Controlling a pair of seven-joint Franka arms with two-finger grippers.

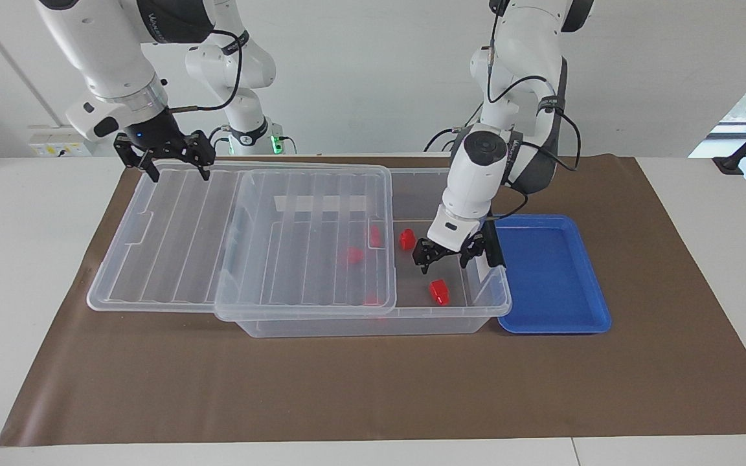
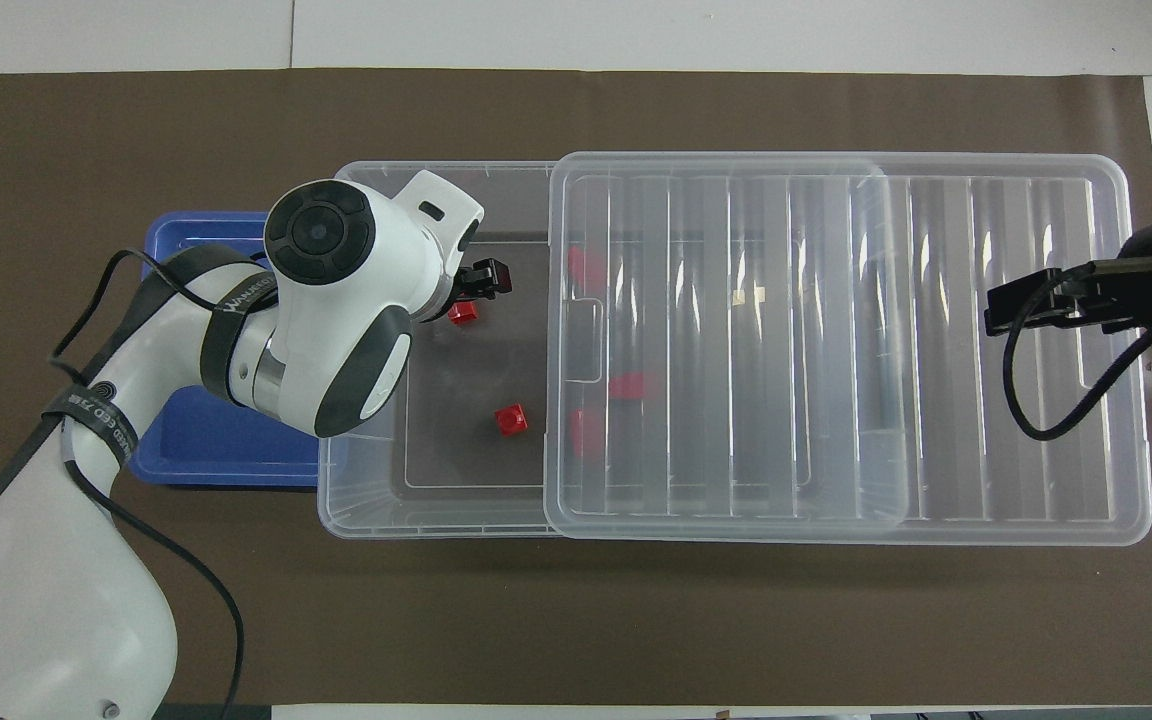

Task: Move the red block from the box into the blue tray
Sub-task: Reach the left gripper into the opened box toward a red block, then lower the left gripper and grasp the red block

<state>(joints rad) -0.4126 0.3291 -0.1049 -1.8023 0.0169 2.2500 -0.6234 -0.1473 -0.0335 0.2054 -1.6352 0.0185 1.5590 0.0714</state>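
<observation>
While the left gripper (image 1: 442,254) hangs open inside the box (image 1: 373,320) above a red block (image 1: 439,291), the right gripper (image 1: 170,162), also open, waits over the lid (image 1: 172,233).

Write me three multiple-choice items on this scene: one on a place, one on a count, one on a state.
1. The left pincer hangs over: A) the blue tray B) the box's uncovered end C) the lid.
2. Red blocks that the lid leaves uncovered: A) one B) two C) four.
3. The right pincer, over the lid, is: A) open and empty B) shut on a block C) shut on the lid.

Key: 1 B, it is above the open floor where the bare blocks lie; 2 B, two show bare and three only through the lid; 3 A, its fingers stand apart with nothing between them.
</observation>
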